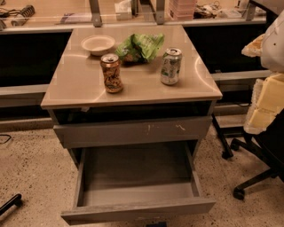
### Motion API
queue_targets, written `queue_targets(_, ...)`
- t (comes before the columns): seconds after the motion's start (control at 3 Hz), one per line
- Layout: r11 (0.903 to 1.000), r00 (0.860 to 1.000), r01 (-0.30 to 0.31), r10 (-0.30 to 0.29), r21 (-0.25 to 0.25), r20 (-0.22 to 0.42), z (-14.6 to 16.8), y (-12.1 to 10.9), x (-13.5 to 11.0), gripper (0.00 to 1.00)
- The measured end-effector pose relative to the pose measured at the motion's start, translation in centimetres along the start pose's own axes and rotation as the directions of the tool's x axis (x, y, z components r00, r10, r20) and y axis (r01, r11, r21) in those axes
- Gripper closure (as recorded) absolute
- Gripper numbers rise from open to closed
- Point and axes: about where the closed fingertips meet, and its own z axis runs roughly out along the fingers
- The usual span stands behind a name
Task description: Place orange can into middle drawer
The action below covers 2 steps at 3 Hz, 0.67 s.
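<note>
The orange can stands on the bench, left of the silver can. The middle drawer is open below. The hand is in view at the right edge, and it is open.

Cannot see the whole gripper within the frame. Cannot read the print on the orange can or the silver-and-green can. Cannot see the rear of the middle drawer, tucked under the scratched drawer front. Cannot follow the office chair past the right edge, nor the black object past the left. Cannot identify the blurred clutter along the top edge.
</note>
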Motion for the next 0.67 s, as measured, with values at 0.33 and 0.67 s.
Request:
queue_targets(0.33,1.0,1.0,0.0,0.0,0.0,0.001,0.01,-0.01,0.0,0.0)
queue_targets(0.67,1.0,0.998,-0.002,0.002,0.008,0.056,0.45,-0.99,-0.36,0.0)
